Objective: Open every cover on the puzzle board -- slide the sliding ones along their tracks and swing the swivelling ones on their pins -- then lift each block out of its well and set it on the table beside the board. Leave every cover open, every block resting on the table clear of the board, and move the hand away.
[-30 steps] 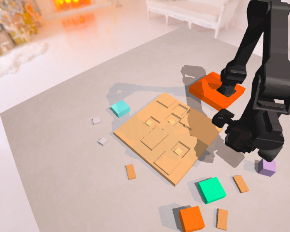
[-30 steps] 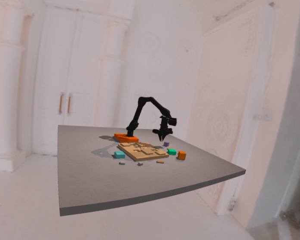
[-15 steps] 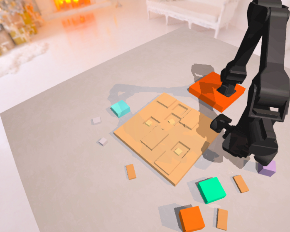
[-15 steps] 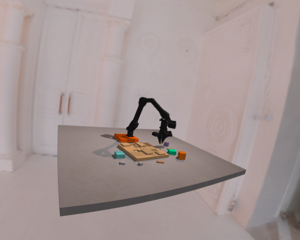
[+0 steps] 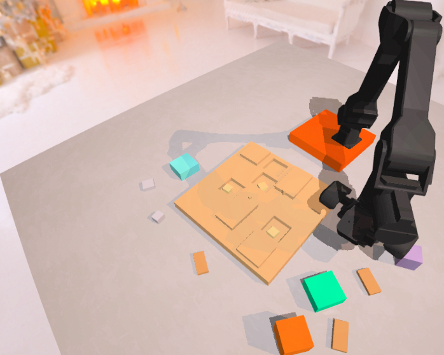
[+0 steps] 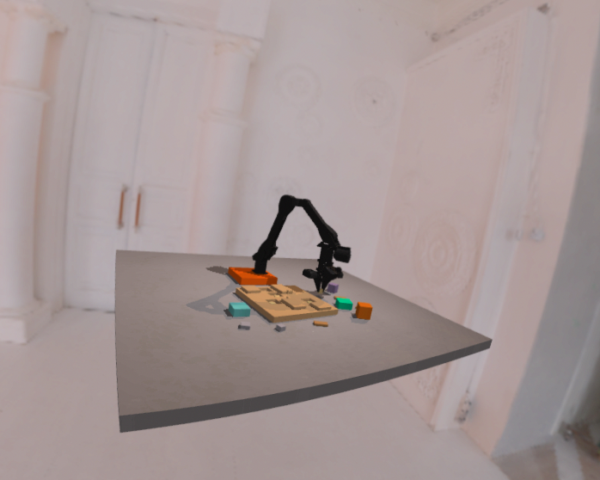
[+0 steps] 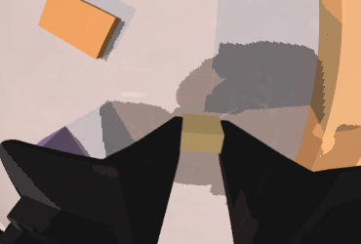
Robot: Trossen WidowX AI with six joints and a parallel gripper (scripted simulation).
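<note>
The tan puzzle board (image 5: 222, 219) (image 6: 273, 316) (image 7: 352, 65) lies flat. Its four wells are uncovered. A far cover (image 5: 255, 153), a right cover (image 5: 295, 184), a middle cover (image 5: 235, 214) and a near cover (image 5: 256, 250) sit beside them. Yellow blocks sit in three wells: the left block (image 5: 227, 188), the centre block (image 5: 262, 186) and the near block (image 5: 272, 231). The fourth well (image 5: 275, 165) is empty. My gripper (image 6: 321, 289) (image 7: 200, 126) is shut on a yellow block (image 7: 201, 141), low over the table beside the board's right corner. In the top view the arm hides the fingertips.
A purple block (image 5: 411, 257) (image 6: 333, 287) lies close to the gripper. A green block (image 5: 324, 291), an orange block (image 5: 294, 335) and orange slabs (image 5: 368, 281) (image 7: 78, 22) lie near. A teal block (image 5: 184, 166) and two small grey pieces lie across the board.
</note>
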